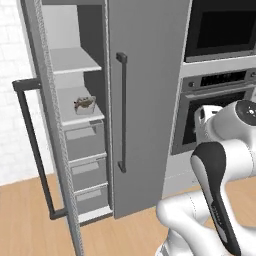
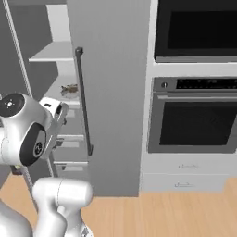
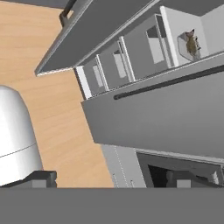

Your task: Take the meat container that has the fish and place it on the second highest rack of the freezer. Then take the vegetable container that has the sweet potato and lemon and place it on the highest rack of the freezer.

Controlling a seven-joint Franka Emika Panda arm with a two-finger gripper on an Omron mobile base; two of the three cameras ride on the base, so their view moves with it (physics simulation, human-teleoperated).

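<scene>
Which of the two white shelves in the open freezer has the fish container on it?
The lower shelf, directly above the grey drawers, carries the fish container; the upper shelf is bare.

The white Franka Panda arm with dark joints [image 1: 215, 190] is folded back close above its base, elbow raised. The two-finger gripper [image 2: 54, 121] sits low at the arm's left side, its jaws spread fully apart, holding nothing.
</scene>
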